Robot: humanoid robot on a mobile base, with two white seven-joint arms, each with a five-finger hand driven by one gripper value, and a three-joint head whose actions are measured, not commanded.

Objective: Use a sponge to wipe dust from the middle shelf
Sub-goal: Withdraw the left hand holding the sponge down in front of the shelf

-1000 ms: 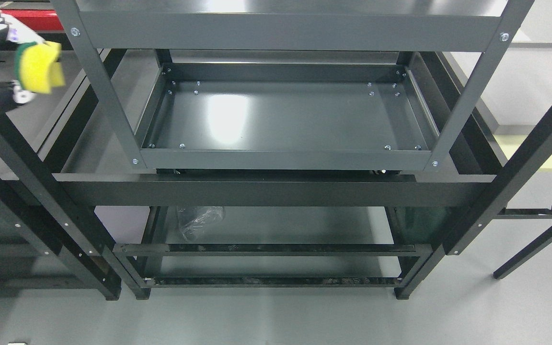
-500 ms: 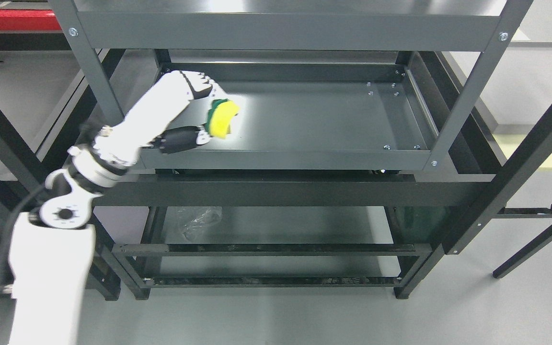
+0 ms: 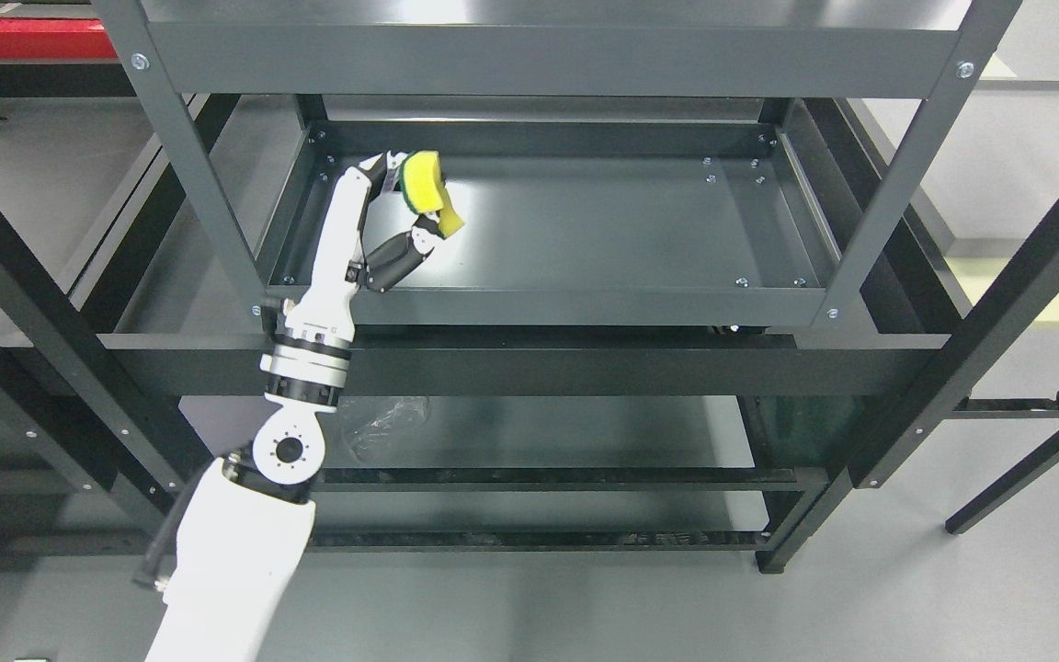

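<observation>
A yellow sponge (image 3: 428, 188) with a green scouring side is pinched in my left hand (image 3: 405, 207), whose white arm reaches up from the lower left over the front rail. The hand holds the sponge over the back left part of the dark grey middle shelf (image 3: 603, 230), a shallow tray with raised rims. Whether the sponge touches the shelf floor is unclear. My right arm is out of view.
Grey uprights (image 3: 194, 156) and a top shelf beam (image 3: 548, 57) frame the opening. A black rack (image 3: 529, 368) stands in front and below, with a crumpled clear plastic bag (image 3: 382, 423) on its lower level. A table edge (image 3: 1035, 276) shows at right.
My left arm swung in from the far left into the shelf, then moved the sponge further back and straightened, with the forearm now rising from below the front rail.
</observation>
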